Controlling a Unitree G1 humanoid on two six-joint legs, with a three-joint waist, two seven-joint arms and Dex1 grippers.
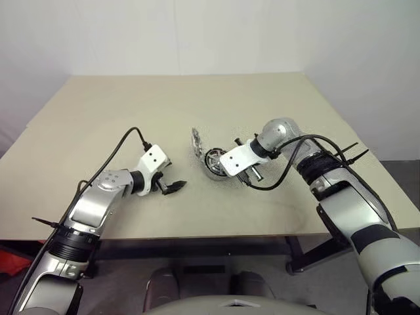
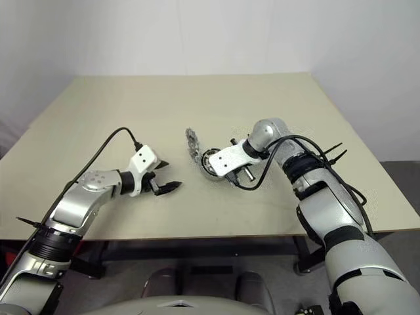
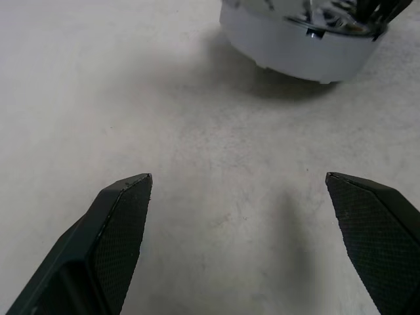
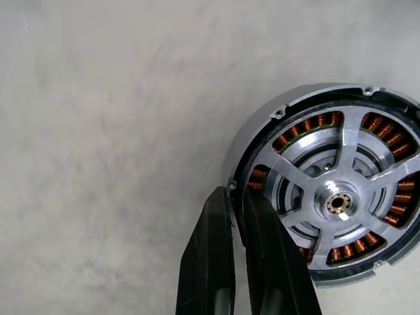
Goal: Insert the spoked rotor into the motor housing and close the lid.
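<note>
At mid-table, the right gripper [image 4: 239, 246] pinches the housing [image 4: 259, 141] rim, rotor [image 4: 335, 203] already seated; left gripper [image 1: 172, 186] gapes empty; next, fetch the upright lid [image 1: 195, 140].

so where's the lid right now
In the head views the lid stands on edge near the table's middle, just left of the motor housing, where the right gripper is shut.

A pale beige table [image 1: 131, 111] with a matte top carries the work. Near its middle sits the motor housing [image 4: 262, 134], with the spoked rotor [image 4: 341, 197] inside it. A silvery lid [image 1: 195, 142] stands tilted on edge just beside the housing.
</note>
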